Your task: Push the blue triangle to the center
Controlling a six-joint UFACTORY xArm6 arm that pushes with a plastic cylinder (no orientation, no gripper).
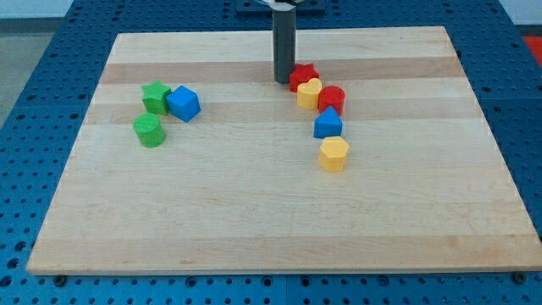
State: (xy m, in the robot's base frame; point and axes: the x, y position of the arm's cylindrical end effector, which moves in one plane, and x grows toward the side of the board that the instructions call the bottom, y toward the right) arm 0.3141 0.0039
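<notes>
The blue triangle [328, 124] lies right of the board's middle, in a chain of blocks. Above it sit a red cylinder [332, 97], a yellow heart [309, 92] and a red star [301, 76]. Below it sits a yellow hexagon [334, 154], close to or touching it. My tip [282, 80] stands at the view's top centre, just left of the red star and touching or nearly touching it. The tip is up and to the left of the blue triangle, with the red star and yellow heart between them.
At the view's left a green star [156, 97], a blue cube [183, 103] and a green cylinder [149, 130] form a cluster. The wooden board [254, 220] ends in edges on all sides, with a blue perforated table around it.
</notes>
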